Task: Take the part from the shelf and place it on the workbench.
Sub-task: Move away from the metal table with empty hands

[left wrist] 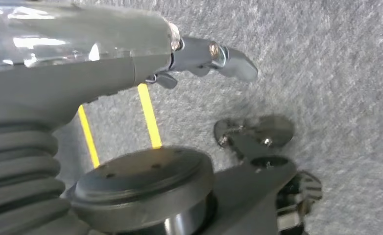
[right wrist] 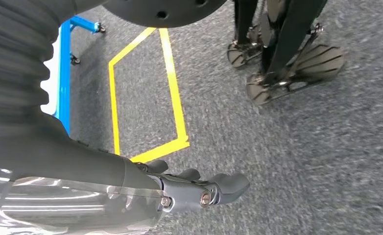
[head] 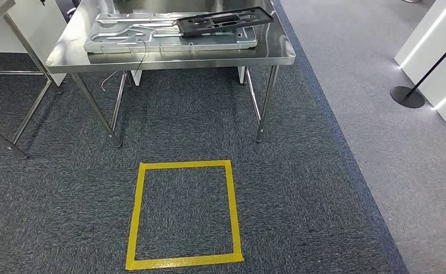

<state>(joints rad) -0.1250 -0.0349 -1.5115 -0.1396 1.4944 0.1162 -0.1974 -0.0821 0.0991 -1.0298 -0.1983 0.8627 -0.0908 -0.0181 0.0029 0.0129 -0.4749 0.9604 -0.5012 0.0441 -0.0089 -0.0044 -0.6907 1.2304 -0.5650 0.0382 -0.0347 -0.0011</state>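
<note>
Part on workbench, atop metal plate

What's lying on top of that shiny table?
On the table lies a silver metal plate with grooves, and a black frame part rests across its far right end. The black part hides some of the plate beneath it.

A workbench stands at twelve o'clock, beyond a taped square on the carpet straight ahead. On the bench lies a flat metal plate, and a frame-like part rests across the plate's right end. A post base sits at two o'clock. A second table, perhaps, stands at ten o'clock.
</note>
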